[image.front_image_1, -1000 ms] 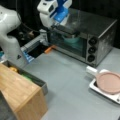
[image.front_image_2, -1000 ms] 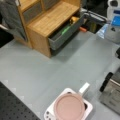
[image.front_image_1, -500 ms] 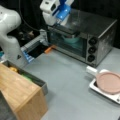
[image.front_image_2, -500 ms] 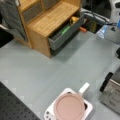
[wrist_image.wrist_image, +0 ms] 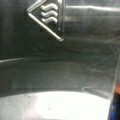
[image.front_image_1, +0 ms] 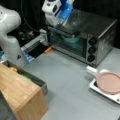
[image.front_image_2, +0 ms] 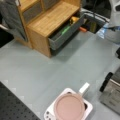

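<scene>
The gripper [image.front_image_1: 58, 23] hovers over the oven [image.front_image_1: 85, 37] top's left edge; its grip I cannot tell.

**A robot lab bench with kitchen props**

A white robot arm [image.front_image_1: 10, 37] is mounted on a grey tabletop [image.front_image_1: 72, 82]. At the table's 7 o'clock edge lies a black perforated board [image.front_image_2: 12, 105]. A toaster oven [image.front_image_1: 85, 37] and a wooden drawer cabinet [image.front_image_2: 47, 22] stand in for household furnishings.
</scene>
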Robot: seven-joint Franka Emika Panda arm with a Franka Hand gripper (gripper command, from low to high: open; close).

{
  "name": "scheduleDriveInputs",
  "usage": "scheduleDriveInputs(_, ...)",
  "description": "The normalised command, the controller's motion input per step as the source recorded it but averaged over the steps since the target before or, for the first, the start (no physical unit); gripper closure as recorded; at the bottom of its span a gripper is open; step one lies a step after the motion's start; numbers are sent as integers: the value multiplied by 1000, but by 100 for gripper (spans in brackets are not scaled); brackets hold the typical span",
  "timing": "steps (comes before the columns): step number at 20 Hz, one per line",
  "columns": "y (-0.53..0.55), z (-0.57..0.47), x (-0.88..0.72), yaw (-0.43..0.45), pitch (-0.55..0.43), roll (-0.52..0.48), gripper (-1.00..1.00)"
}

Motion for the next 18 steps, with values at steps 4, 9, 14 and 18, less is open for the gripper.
scheduleDriveInputs(4,99,-335,-147,-31,-203,157,-100)
scheduleDriveInputs(9,178,-312,-185,-47,-204,175,-100)
scheduleDriveInputs(14,157,-256,-208,-57,-183,151,-100)
scheduleDriveInputs(18,42,-305,-213,-60,-191,172,-100)
